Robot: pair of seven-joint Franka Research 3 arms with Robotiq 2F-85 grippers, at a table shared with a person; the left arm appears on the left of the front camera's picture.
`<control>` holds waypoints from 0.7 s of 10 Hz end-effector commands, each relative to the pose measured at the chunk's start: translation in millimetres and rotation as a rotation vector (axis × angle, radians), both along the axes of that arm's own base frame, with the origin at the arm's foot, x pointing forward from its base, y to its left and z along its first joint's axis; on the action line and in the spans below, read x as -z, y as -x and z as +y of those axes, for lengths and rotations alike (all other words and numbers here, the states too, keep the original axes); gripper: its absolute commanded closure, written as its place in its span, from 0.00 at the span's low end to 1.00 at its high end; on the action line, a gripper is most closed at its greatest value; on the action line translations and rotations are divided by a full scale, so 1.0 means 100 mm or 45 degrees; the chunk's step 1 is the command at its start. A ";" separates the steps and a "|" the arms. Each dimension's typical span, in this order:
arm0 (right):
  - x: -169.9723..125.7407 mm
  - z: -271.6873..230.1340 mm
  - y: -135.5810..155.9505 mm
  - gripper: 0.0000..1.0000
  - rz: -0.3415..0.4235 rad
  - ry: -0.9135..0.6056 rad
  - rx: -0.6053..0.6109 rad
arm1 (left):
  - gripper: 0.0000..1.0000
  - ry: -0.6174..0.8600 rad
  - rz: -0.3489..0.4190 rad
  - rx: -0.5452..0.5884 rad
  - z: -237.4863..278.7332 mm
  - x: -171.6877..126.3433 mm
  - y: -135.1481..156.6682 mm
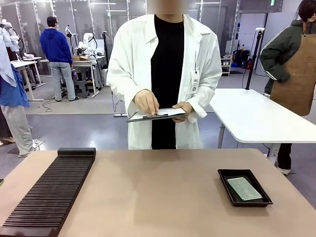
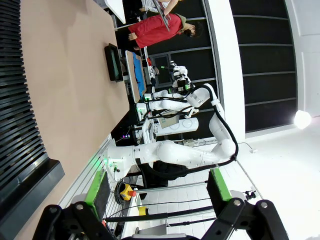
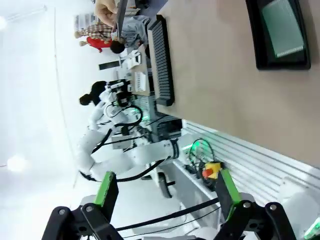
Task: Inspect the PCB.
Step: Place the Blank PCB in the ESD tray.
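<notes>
Risk first, largest down. The table is shared: a person in a white lab coat stands at its far edge, both hands busy with a clipboard. Any reach across could crowd them if they step in.

The ribbed black rack fills the robot's left side of the table. A left-arm sweep toward the right would have to clear it.

The shallow black tray sits at the right, near the table's right edge. Its raised rim could catch a finger on a low approach, or the tray could slide off the edge if nudged.

The PCB lies flat inside that tray, slightly skewed. It is thin and flush with the tray floor, so it is likely hard to get under, and a pinch may skate off it.

Left gripper: jaws spread wide, nothing between them, well apart from the board. Right gripper: same, wide and empty. In the right wrist view the tray and PCB lie far ahead of the fingers, at the top corner.
</notes>
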State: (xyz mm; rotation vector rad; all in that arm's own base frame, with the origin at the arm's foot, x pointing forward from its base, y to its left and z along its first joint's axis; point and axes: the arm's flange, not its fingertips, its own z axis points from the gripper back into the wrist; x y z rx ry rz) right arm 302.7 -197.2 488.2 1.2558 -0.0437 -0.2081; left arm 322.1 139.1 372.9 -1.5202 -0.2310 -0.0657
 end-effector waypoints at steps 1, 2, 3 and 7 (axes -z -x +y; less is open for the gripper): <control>0.17 -0.17 0.07 0.00 -0.022 -0.094 0.028 | 0.00 -0.009 0.012 0.008 0.00 -0.04 0.03; 0.23 -0.18 0.11 0.00 -0.024 -0.110 0.038 | 0.00 -0.009 0.012 0.008 0.00 -0.04 0.03; 0.23 -0.17 0.10 0.00 -0.018 -0.136 0.036 | 0.00 -0.009 0.012 0.008 0.00 -0.04 0.03; 0.20 -0.17 0.12 0.00 0.016 -0.069 0.028 | 0.00 -0.009 0.012 0.008 0.00 -0.04 0.03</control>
